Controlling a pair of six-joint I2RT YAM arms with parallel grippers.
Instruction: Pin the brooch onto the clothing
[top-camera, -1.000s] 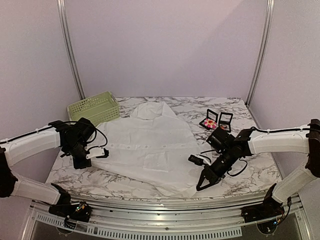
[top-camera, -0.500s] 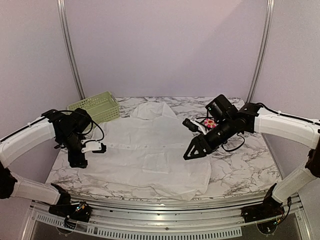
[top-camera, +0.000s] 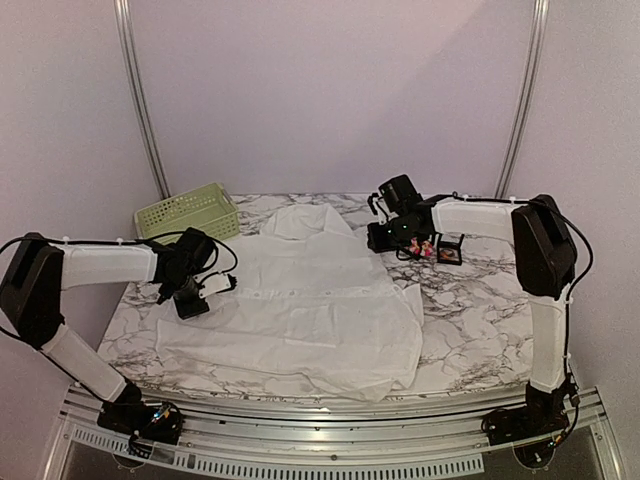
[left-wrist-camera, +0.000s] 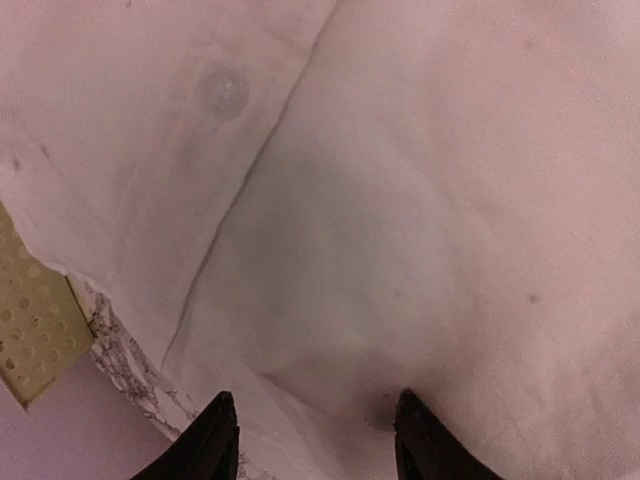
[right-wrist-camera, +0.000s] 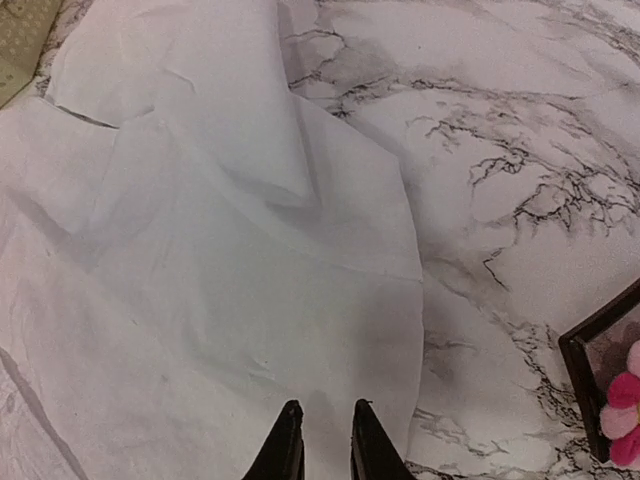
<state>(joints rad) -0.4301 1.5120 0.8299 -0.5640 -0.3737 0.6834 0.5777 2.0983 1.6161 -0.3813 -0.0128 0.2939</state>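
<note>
Shirt (top-camera: 300, 310) lies flat mid-worktop (top-camera: 480, 320), collar (top-camera: 300, 218) toward the right. Left gripper (left-wrist-camera: 312, 435) is over the shirt's left side, jaws fairly wide. Right gripper (right-wrist-camera: 322, 440) is over its far-right part near the boxed pink brooch (right-wrist-camera: 622, 400), jaws narrow and empty.

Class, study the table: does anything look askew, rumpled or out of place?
The shirt is not lying flat: its near right corner is bunched and folded over, and a flap at its far edge lies doubled over. Nothing looks spilled or damaged.
</note>
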